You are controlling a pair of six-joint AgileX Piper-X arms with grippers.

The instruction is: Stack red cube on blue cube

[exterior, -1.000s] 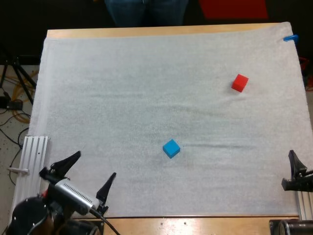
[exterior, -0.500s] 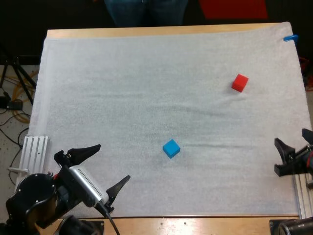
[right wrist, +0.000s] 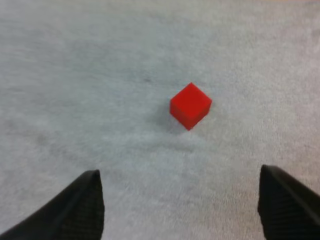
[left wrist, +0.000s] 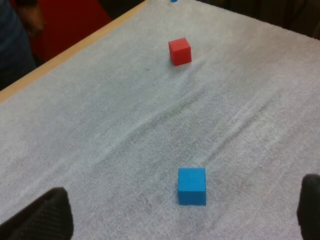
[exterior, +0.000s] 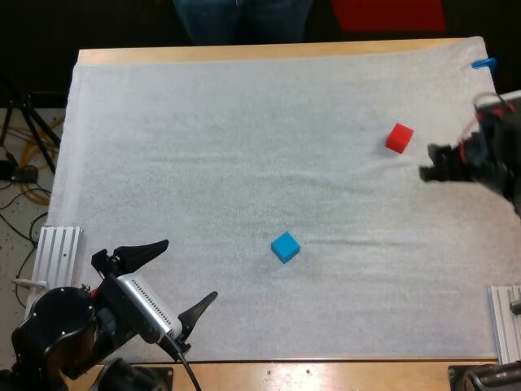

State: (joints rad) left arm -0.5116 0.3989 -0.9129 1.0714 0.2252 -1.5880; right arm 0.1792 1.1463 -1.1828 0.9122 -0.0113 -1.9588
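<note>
The red cube [exterior: 399, 138] sits near the right edge of the mat [exterior: 244, 122], corner-on to the wide-open right gripper [right wrist: 178, 172]; closing on its corners could twist it loose. The left gripper [exterior: 188, 270], also spread, hangs at the near-left corner.

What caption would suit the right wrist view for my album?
Right arm's two black fingers, spread open, face a small red cube on the white mat.

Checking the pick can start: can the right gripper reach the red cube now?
Probably yes. The right gripper is open, and the red cube sits alone on the white mat just ahead of it, with nothing between them.
</note>
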